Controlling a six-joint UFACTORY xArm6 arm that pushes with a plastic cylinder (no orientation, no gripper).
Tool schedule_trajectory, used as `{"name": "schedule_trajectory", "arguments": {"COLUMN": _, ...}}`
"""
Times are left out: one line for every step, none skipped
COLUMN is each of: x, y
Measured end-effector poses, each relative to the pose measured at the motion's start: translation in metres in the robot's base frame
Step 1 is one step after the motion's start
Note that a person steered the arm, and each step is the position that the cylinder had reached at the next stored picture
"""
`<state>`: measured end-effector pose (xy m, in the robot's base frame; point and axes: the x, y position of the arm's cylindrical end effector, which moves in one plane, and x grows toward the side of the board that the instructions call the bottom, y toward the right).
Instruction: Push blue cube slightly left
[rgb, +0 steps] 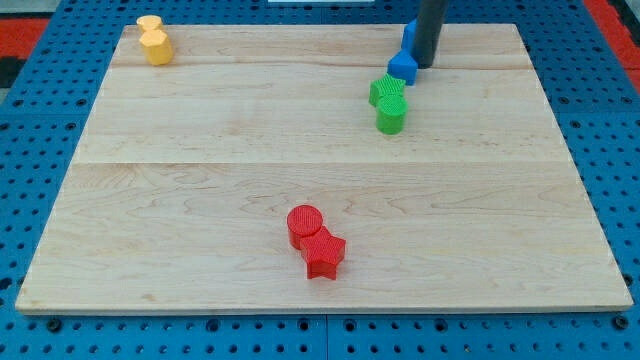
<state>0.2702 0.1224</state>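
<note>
A small blue cube (402, 68) sits near the view's top right of the wooden board (200, 180). My tip (425, 65) stands just to the right of the cube, touching or nearly touching it. A second blue block (409, 36) is partly hidden behind the rod, above the cube. A green star-like block (387, 91) lies right below the blue cube, and a green cylinder (391, 116) sits against it lower down.
Two yellow blocks (154, 41) stand together at the view's top left. A red cylinder (305, 224) and a red star (324, 253) touch each other near the view's bottom centre. The board's top edge lies close behind the blue blocks.
</note>
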Motion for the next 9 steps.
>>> {"name": "schedule_trajectory", "arguments": {"x": 0.0, "y": -0.029}}
{"name": "schedule_trajectory", "arguments": {"x": 0.005, "y": -0.039}}
{"name": "schedule_trajectory", "arguments": {"x": 0.008, "y": -0.04}}
{"name": "schedule_trajectory", "arguments": {"x": 0.002, "y": -0.017}}
{"name": "schedule_trajectory", "arguments": {"x": -0.015, "y": 0.035}}
{"name": "schedule_trajectory", "arguments": {"x": -0.034, "y": 0.067}}
{"name": "schedule_trajectory", "arguments": {"x": -0.048, "y": 0.066}}
{"name": "schedule_trajectory", "arguments": {"x": -0.049, "y": 0.048}}
{"name": "schedule_trajectory", "arguments": {"x": -0.049, "y": 0.026}}
